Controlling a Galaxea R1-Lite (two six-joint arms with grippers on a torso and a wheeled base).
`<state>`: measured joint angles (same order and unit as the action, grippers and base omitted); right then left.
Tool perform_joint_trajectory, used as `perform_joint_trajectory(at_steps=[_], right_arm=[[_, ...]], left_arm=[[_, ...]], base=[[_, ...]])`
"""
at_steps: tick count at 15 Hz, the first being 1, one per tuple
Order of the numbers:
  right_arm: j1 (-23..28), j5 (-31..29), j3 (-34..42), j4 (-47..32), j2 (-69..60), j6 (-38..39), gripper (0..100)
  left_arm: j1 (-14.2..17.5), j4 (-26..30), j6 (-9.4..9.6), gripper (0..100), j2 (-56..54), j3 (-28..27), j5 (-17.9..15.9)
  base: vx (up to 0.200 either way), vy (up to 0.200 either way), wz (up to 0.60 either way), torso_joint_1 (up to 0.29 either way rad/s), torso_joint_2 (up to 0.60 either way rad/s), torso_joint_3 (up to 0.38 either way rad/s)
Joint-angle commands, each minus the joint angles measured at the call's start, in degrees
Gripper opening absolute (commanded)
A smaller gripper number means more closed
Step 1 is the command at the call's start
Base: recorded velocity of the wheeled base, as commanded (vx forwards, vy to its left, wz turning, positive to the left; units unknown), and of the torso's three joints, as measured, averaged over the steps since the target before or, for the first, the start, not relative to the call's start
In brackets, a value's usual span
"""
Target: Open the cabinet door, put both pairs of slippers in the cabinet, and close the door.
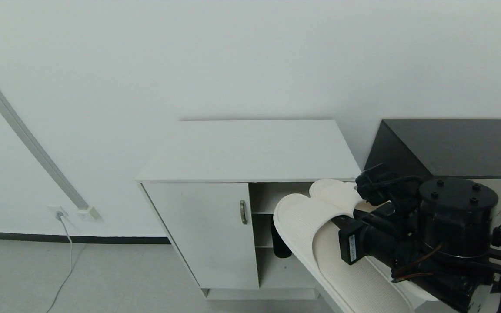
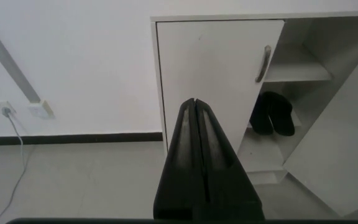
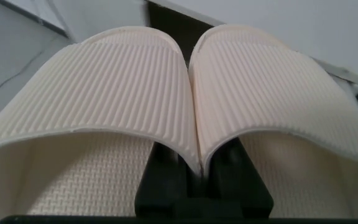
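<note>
A white cabinet [image 1: 242, 152] stands against the wall, its left door [image 1: 207, 234] shut and its right side open onto shelves. A black pair of slippers [image 2: 273, 114] stands on a middle shelf, seen also as a dark shape [image 1: 280, 243] in the head view. My right gripper [image 1: 363, 204] holds a cream pair of slippers [image 1: 311, 217] side by side, toes level with the open compartment. In the right wrist view the cream slippers [image 3: 185, 93] are pinched together at their inner edges. My left gripper [image 2: 194, 104] is shut with nothing in it, in front of the shut door.
The open right door [image 2: 347, 149] swings out beside the shelves. A dark-topped unit [image 1: 450, 143] stands right of the cabinet. A wall socket with a cable [image 1: 61, 215] and a slanted conduit [image 1: 24, 130] are on the left wall. Bare grey floor [image 1: 81, 278] lies left of the cabinet.
</note>
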<state>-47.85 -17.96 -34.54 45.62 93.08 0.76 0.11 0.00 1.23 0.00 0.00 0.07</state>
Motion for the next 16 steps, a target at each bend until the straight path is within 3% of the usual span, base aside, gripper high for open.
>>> perform_joint_trajectory(at_steps=[1,9,16], right_arm=[[-0.2,0.1,0.3,0.1,0.1,0.0,0],[-0.2,0.3,0.5,0.1,0.4,-0.1,0],[-0.2,0.2,0.8,1.0,0.9,0.0,0]], left_arm=[[0.0,0.0,0.00,0,0.0,0.0,0.0],[0.0,0.0,-0.09,0,0.1,0.0,0.0],[0.0,0.0,-0.35,0,0.0,0.0,0.1]], base=[[0.000,0.000,0.00,0.000,0.00,0.000],[0.000,0.000,0.00,0.000,0.00,0.000],[0.000,0.000,0.00,-0.169,0.40,0.219]])
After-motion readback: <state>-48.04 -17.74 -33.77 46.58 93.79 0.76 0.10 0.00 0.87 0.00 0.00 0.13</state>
